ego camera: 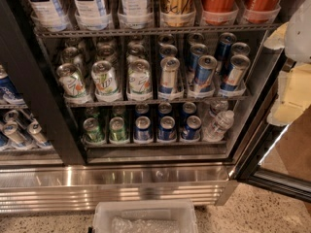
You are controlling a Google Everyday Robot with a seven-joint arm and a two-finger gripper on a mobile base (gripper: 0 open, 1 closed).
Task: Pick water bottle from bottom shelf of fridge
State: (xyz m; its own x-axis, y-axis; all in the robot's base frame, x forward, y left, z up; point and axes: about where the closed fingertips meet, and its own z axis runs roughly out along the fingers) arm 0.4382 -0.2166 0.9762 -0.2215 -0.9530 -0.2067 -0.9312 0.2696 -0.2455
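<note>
Standing rightmost on dark wire bottom shelf [155, 144]: small clear ribbed water bottle [220, 125].
Cream end effector [291, 95] at right edge, apart; cannot tell its grip.

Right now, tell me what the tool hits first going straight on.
The tool hangs at the right edge, outside the fridge. Its heading is hard to read; going left, it would likely meet the fridge's right wall before the water bottle.

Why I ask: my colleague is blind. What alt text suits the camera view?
A drinks fridge: its bottom shelf holds green cans, blue cans and, rightmost, clear water bottles. The robot's gripper sits at the picture's right edge, beside the rack above, apart from the bottles.
</note>
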